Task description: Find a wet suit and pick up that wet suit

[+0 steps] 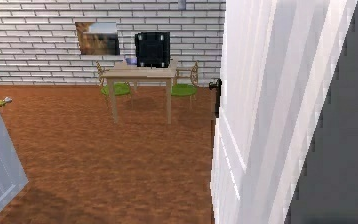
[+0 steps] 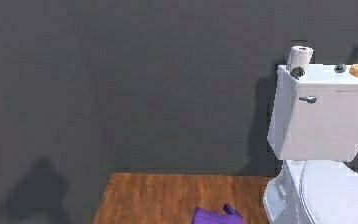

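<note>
A small purple thing (image 2: 211, 216) lies on the wooden floor at the bottom edge of the arm side view, just left of the toilet (image 2: 322, 150). A little dark bit sticks up at its right end. Its shape is too small to name.
A white door (image 1: 277, 110) stands close at the forward view's right, with open wooden floor (image 1: 107, 150) to its left. Farther off, by the brick wall, stand a wooden table (image 1: 142, 75) with green-seated chairs (image 1: 184, 88) and a black screen (image 1: 153, 48). A paper roll (image 2: 300, 58) sits on the toilet tank.
</note>
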